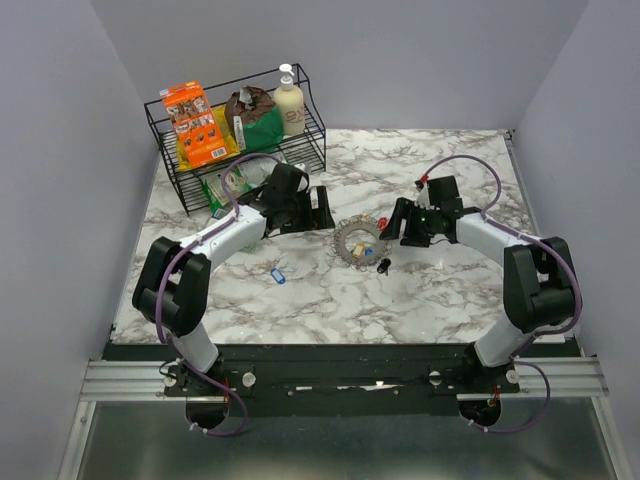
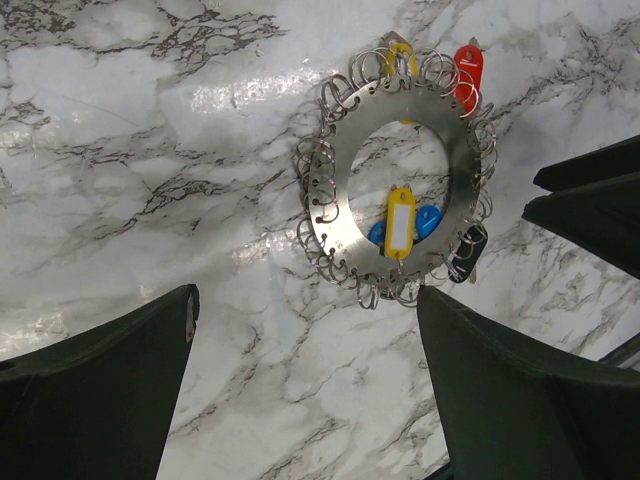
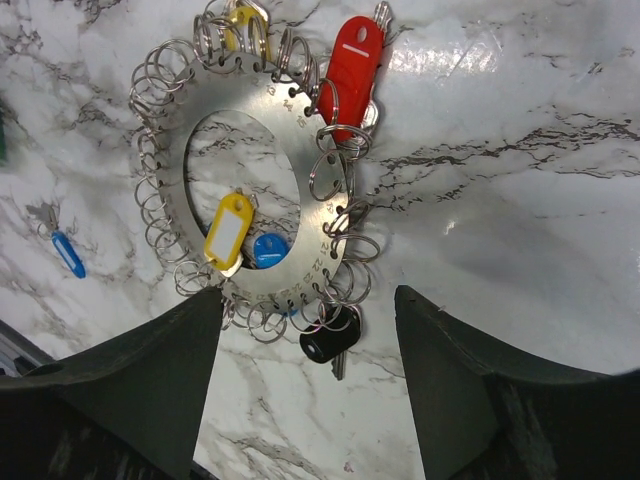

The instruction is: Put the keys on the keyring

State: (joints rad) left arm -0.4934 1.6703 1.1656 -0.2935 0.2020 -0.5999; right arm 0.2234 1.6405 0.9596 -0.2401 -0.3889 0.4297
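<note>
Lying flat on the marble table (image 1: 450,290), the keyring (image 1: 358,243) sits between the two grippers, with a red key (image 3: 350,70) and a black key (image 3: 328,345) at its rim. A blue key (image 1: 278,275) lies apart on the left arm's side. The left gripper (image 2: 305,300) and the right gripper (image 3: 308,300) both gape wide, holding nothing.

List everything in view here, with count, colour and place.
keyring: one, silver, table centre
keys at the keyring: five; two yellow, one red, one blue, one black
loose key: one, blue, on the table left of the keyring
wire basket: one, black, back left
orange box: one, in the basket
bag: one, brown and green, in the basket
bottle: one, cream, in the basket
table: one, white-grey marble
left gripper: black, open, empty
right gripper: black, open, empty
</note>
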